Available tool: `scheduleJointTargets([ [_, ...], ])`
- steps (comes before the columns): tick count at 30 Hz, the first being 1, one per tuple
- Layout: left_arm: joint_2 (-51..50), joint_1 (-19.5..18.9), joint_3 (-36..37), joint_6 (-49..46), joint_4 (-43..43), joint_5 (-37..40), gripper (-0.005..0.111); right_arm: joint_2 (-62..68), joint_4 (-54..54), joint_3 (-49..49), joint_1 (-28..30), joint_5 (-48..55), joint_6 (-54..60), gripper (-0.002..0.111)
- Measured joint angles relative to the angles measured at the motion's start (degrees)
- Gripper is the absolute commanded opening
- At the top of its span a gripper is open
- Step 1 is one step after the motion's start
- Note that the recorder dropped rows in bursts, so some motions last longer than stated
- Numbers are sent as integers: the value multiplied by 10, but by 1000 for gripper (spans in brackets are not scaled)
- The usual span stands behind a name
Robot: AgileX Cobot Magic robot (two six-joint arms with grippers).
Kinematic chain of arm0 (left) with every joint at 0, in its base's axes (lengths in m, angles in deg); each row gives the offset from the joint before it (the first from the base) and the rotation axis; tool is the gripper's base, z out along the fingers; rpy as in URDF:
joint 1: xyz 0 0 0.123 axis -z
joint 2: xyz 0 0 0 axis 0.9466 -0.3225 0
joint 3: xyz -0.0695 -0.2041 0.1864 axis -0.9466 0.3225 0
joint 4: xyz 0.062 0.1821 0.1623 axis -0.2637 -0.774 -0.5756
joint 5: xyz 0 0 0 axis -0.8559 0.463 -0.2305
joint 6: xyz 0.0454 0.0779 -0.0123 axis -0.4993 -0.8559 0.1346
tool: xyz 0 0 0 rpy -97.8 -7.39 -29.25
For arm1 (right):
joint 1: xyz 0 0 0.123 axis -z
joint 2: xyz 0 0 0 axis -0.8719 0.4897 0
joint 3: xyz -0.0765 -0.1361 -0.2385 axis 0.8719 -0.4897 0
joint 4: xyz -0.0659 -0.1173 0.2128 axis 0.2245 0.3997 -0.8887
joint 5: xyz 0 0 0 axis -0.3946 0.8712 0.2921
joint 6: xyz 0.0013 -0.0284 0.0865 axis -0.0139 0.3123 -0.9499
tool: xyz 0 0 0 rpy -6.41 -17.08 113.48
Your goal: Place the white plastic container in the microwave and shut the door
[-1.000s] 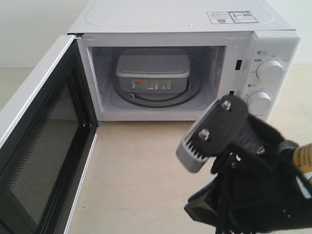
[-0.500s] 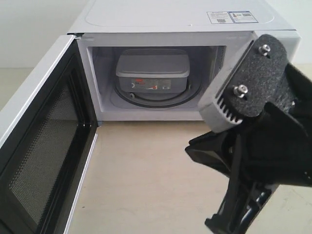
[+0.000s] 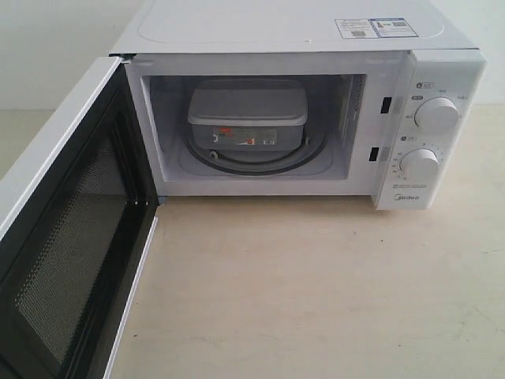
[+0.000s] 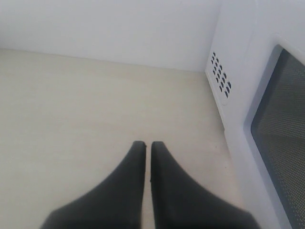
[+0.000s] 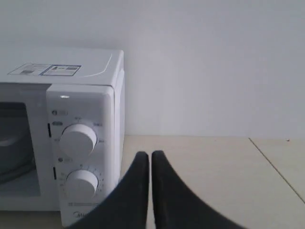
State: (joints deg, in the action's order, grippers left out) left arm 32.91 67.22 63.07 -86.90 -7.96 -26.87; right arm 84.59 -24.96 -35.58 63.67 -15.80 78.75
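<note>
The white plastic container [image 3: 247,116] sits on the glass turntable inside the microwave [image 3: 426,87], its red-marked label facing out. The door [image 3: 67,229] stands wide open at the left, mesh inner side showing. Neither arm appears in the exterior view. My left gripper [image 4: 148,144] is shut and empty over the bare table, beside the outer face of the door [image 4: 281,129]. My right gripper [image 5: 150,155] is shut and empty, hovering to the right of the microwave's knob panel [image 5: 78,157].
The beige tabletop [image 3: 316,284] spreads in front of the microwave. A white wall [image 5: 205,62] stands behind. Vent holes [image 4: 220,74] mark the microwave's side near the left gripper.
The right arm, which filled the lower right of the exterior view, has risen and pulled out of that view. The container and door have not moved.
</note>
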Motion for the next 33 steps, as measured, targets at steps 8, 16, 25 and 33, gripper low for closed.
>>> scheduleJointTargets([
  [8, 0, 0, 0, 0, 0, 0, 4, -184, -18, -118, 0, -37, -66, 0],
  [16, 0, 0, 0, 0, 0, 0, 4, -197, -35, -119, -44, -91, -126, 0],
  [25, 0, 0, 0, 0, 0, 0, 4, -197, -37, -119, -93, -141, -155, 0],
  [33, 0, 0, 0, 0, 0, 0, 4, -197, -156, -122, -93, 61, -41, 0],
])
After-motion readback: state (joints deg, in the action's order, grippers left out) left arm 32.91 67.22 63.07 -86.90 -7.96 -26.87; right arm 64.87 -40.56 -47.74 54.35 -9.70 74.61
